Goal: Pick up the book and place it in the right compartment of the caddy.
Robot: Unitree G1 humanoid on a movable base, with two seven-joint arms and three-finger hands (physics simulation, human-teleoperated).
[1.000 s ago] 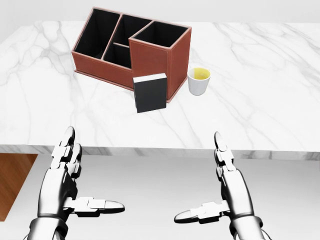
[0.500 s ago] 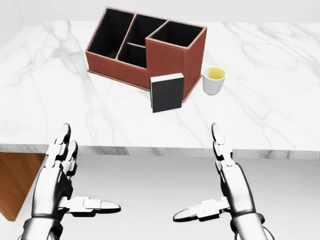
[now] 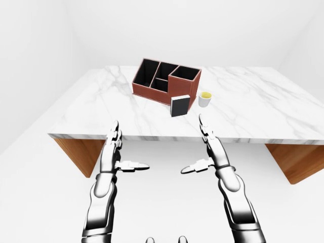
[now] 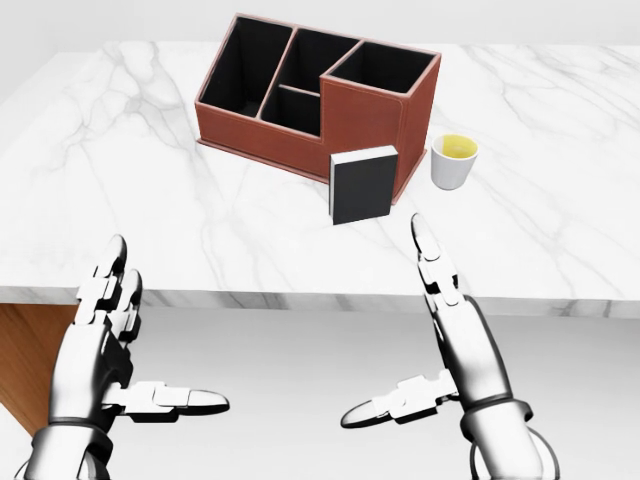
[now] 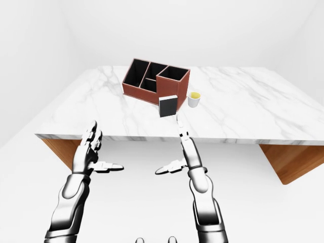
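Head view: black rectangular book (image 4: 363, 184) stands upright on white marble bench (image 4: 150, 190), leaning on the tall right compartment of the brown leather caddy (image 4: 320, 105); white cup of yellow liquid (image 4: 453, 161) just right. Left robot hand (image 4: 110, 345) and right robot hand (image 4: 450, 340) open, empty, below the bench edge. Eye views add wooden bench legs (image 3: 76, 152) and white walls.
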